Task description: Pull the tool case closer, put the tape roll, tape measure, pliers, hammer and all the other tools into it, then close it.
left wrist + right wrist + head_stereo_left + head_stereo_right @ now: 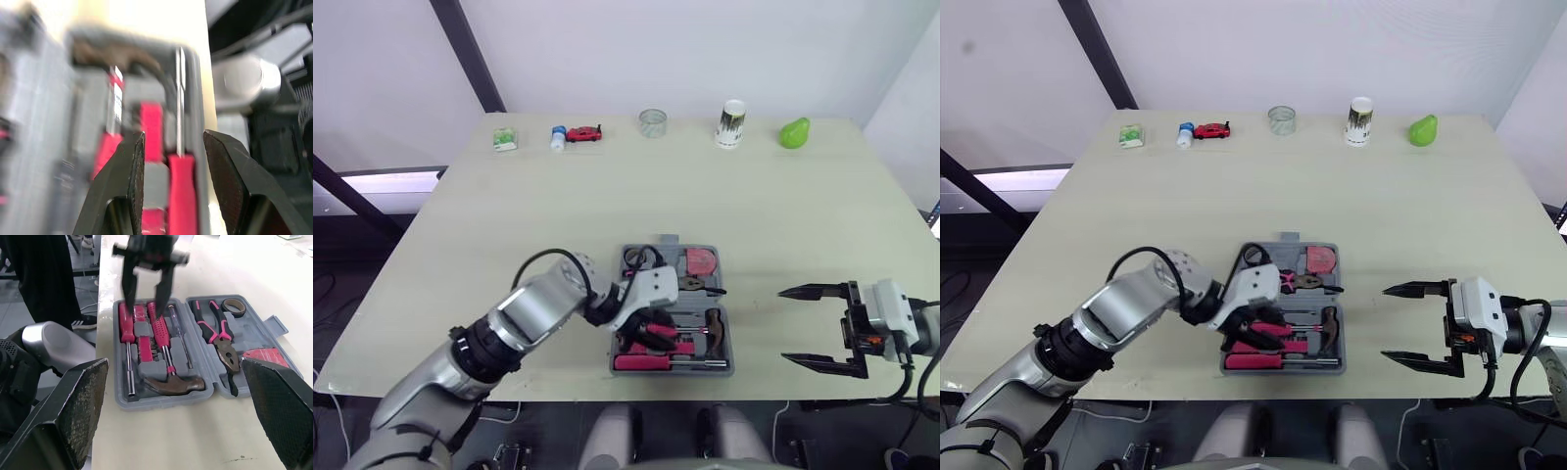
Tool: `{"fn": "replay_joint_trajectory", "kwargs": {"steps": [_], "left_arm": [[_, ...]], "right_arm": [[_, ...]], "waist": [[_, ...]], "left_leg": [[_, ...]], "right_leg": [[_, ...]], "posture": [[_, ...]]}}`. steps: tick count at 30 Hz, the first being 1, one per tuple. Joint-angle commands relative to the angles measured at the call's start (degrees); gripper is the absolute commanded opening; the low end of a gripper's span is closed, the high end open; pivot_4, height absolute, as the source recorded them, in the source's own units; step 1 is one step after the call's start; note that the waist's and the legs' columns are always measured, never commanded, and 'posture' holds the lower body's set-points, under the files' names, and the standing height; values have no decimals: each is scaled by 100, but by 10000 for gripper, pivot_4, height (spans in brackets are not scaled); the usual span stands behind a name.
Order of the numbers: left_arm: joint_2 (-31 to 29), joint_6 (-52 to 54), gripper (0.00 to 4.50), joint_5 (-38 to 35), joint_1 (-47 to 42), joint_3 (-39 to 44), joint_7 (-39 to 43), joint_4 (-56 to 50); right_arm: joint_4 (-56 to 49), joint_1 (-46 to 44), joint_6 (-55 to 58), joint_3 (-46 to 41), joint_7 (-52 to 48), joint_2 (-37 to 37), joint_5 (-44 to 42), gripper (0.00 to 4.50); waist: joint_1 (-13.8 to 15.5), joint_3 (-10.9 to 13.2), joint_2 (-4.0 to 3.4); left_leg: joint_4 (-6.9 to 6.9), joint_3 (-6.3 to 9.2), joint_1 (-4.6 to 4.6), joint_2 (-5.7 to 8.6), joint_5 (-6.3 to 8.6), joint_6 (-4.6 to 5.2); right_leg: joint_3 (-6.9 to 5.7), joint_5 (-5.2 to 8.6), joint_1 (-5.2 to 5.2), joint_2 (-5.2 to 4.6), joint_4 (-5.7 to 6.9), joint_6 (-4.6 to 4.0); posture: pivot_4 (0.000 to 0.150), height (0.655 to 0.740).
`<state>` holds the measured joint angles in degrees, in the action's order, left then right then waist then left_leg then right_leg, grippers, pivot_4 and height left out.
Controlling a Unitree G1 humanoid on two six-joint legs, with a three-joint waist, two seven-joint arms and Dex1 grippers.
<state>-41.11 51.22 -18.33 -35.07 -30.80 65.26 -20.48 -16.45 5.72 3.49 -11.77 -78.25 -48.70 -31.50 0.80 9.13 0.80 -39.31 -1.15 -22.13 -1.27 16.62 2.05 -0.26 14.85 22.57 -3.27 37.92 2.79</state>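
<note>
Tool case (728, 338) lying open, left gripper (145, 303) spread above its red-handled screwdriver (181, 196), right gripper (783, 325) spread wide, well clear of case's right side

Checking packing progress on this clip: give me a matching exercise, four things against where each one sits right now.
Things:
1. hammer
2. pliers
3. toy car
4. right gripper

Places:
A. at the far edge of the table
B. in the half of the case nearer the robot
C. open and empty, off to the right of the case
D. in the half of the case farther from the robot

Pairs: 1-B, 2-D, 3-A, 4-C
</note>
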Motion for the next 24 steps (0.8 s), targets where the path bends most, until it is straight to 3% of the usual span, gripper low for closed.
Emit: {"fn": "replay_joint_trajectory", "kwargs": {"steps": [1, 5, 10, 12, 16, 24], "left_arm": [[42, -775, 20052, -163, 264, 443, 157, 60], [394, -1868, 20052, -402, 848, 874, 328, 345], [477, -3117, 8231, -4, 1363, 865, 500, 902], [494, -3585, 398, 77, 1536, 857, 638, 1153], [537, -4580, 398, 435, 1743, 762, 830, 1735], [777, -5301, 398, 832, 1933, 507, 984, 2162]], "right_arm": [[-77, -23, -93, -18, 13, 44, -51, 45000], [-31, -89, -109, 46, 14, 97, -16, 45000], [-16, -112, -116, 54, -2, 98, -20, 45000], [-6, -112, -125, 50, -7, 94, -19, 45000], [-8, -119, -129, 61, 9, 103, -13, 45000], [-39, -77, -129, 30, 3, 102, -37, 45000]], "waist": [[-3, 0, 0], [0, 0, -1], [2, 0, 0], [-3, 0, 0], [6, -1, -1], [2, 0, -1]], "left_leg": [[0, 0, 0, 0, 0, 0], [1, -2, 1, -2, 0, 0], [0, -2, 2, -2, 0, 0], [1, -5, 3, -1, 0, 0], [1, -4, 3, -3, 0, 0], [2, -4, 2, -3, 0, 0]], "right_leg": [[0, 0, 0, 0, 0, 0], [2, 0, 1, 0, -1, 0], [2, -1, 0, -2, 0, -1], [3, -1, 0, -2, 0, -1], [2, -1, 1, -2, 0, -1], [2, -1, 0, -3, 0, -1]], "posture": [[1500, 7400], [1500, 7400], [1500, 7400], [1500, 7400], [1500, 7400], [1500, 7400]]}}
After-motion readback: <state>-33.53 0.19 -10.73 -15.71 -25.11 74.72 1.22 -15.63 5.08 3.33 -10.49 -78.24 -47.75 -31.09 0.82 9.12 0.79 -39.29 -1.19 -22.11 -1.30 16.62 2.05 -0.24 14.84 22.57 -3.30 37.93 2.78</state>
